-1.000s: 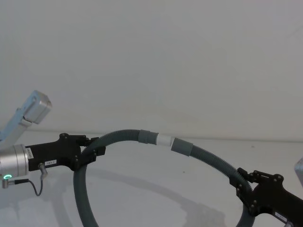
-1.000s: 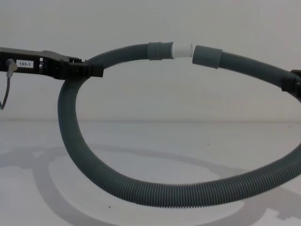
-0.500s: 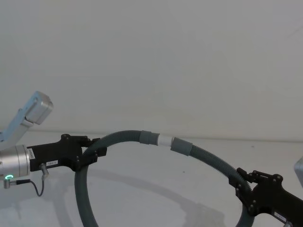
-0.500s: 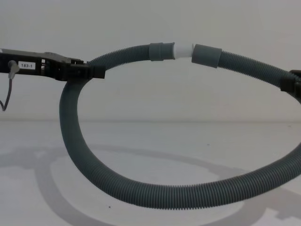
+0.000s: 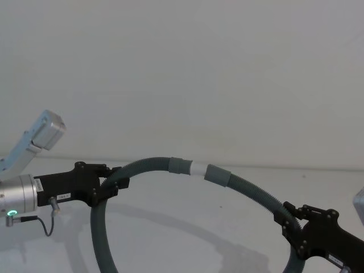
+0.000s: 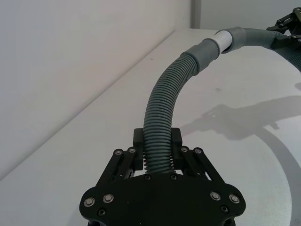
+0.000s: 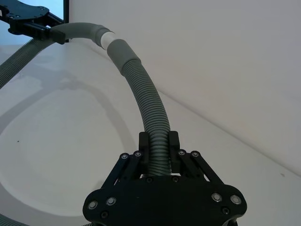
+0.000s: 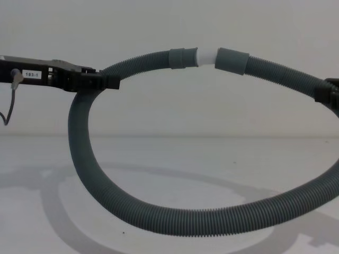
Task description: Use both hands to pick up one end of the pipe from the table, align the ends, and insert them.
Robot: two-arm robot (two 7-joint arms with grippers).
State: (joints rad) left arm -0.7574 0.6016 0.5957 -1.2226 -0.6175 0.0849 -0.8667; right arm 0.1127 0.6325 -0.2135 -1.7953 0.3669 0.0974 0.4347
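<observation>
The dark-grey corrugated pipe (image 8: pixel 180 219) hangs as a loop in the air, its lowest bend near the white table (image 8: pixel 159 174). My left gripper (image 5: pixel 116 183) is shut on the pipe behind the grey collar (image 8: pixel 183 57) with the white tip (image 8: pixel 205 56). My right gripper (image 5: pixel 284 219) is shut on the pipe behind the wider sleeve (image 8: pixel 232 61). The tip points into the sleeve's mouth and meets it; most of the white still shows. In the left wrist view the left gripper (image 6: pixel 157 141) clamps the ribbed pipe (image 6: pixel 157 108). The right gripper (image 7: pixel 159 141) clamps it likewise.
A plain white wall stands behind the table. A thin black cable (image 8: pixel 9 108) hangs from the left wrist. A silver-grey arm link (image 5: pixel 40 133) rises at the left. The pipe's shadow lies on the table under the loop.
The left gripper has shifted slightly right with the collar end. The small gap between white tip and sleeve has closed and the two ends line up more evenly.
</observation>
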